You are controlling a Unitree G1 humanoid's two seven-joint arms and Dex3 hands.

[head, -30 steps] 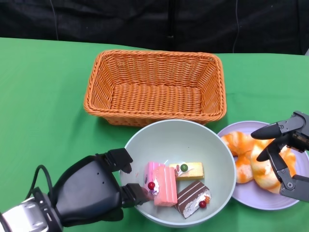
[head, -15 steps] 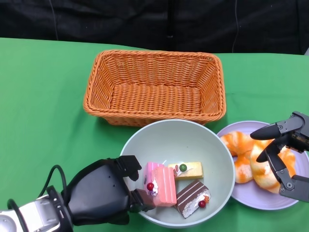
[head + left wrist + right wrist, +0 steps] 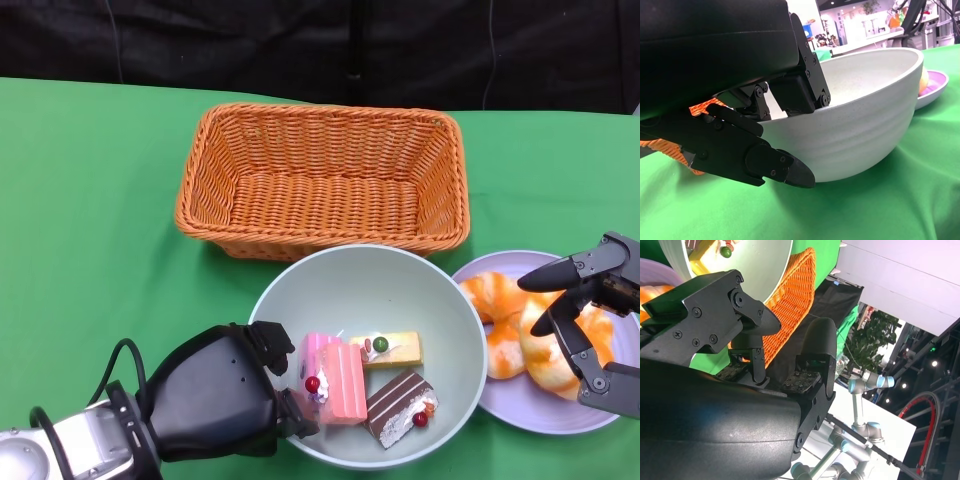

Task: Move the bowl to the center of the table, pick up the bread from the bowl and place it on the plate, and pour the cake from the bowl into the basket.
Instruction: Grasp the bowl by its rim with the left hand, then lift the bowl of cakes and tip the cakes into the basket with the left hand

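Note:
The pale green bowl (image 3: pixel 365 252) sits in front of the basket and holds pink (image 3: pixel 337 382), yellow (image 3: pixel 390 352) and chocolate (image 3: pixel 400 408) cake slices. My left hand (image 3: pixel 225 392) is open around its left rim. In the left wrist view, fingers (image 3: pixel 800 92) reach over the rim of the bowl (image 3: pixel 860 130) and another finger lies under its outer wall. Orange-glazed bread (image 3: pixel 505 330) lies on the purple plate (image 3: pixel 535 418) to the right of the bowl. My right hand (image 3: pixel 590 320) hovers over the bread with its fingers spread and nothing in them.
An orange wicker basket (image 3: pixel 320 112) with nothing in it stands just behind the bowl, nearly touching its rim. Green cloth covers the table. A dark backdrop runs along the far edge. The plate sits close to the table's right side.
My left hand has moved down a little and its fingers are still over the bowl's rim. The right hand, bread and cakes have not moved.

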